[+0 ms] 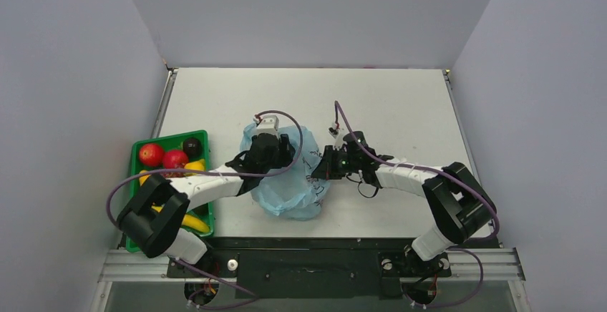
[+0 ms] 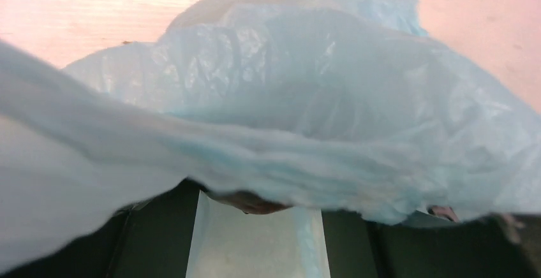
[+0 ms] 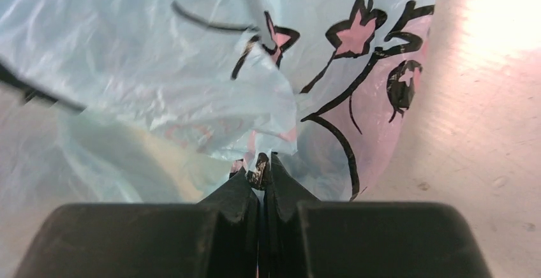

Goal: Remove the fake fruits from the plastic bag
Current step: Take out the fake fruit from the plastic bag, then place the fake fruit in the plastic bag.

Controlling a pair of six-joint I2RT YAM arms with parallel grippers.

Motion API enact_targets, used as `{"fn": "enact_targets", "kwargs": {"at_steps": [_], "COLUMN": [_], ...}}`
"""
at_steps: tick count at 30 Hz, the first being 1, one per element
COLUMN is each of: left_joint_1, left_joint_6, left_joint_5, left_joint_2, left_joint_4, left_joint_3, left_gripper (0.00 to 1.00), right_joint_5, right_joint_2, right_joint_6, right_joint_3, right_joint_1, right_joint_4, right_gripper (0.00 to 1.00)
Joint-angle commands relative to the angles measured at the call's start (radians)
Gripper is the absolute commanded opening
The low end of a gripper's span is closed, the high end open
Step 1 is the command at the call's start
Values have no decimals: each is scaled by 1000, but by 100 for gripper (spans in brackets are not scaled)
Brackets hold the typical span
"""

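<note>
Your plastic bag [image 1: 290, 187] is light blue and see-through. It has pink star shapes and curly black lines drawn on it. The tray [image 1: 136, 151] is green. In it you have two red apples [image 1: 151, 154], yellow bananas [image 1: 195, 222] and one dark fruit [image 1: 192, 146] that looks almost black. The table [image 1: 401, 104] is pale grey-white. The arms [image 1: 404, 176] are white and black, with purple cables [image 1: 343, 122]. The right gripper [image 3: 265, 182] is black.
</note>
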Motion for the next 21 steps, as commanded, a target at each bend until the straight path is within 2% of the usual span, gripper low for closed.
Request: {"fn": "enact_targets", "kwargs": {"at_steps": [1,4,9,18,21], "left_joint_1": [5,9,14,22,22], "left_joint_6": [-6,-45,-77,-82,-108], "left_joint_5": [280,360,542,715,758], "left_joint_2": [-168,-278,-374,-470,-512], "left_joint_4": [-9,4,-21,-83,-65], "left_joint_3": [-72,-131,-130,-155,-174], "left_gripper": [20,19,17,13,13], "right_joint_5": [93,171,276,422,527], "right_joint_2": [-56,-73,-130,-240,-263], "right_joint_6": [-80,-140,-175,-123,-134], "right_joint_3": [6,28,80,173,219], "right_joint_1": [3,24,49,15,14], "right_joint_4": [36,-31,-103,-250,-316], "right_gripper": [0,0,0,0,0]}}
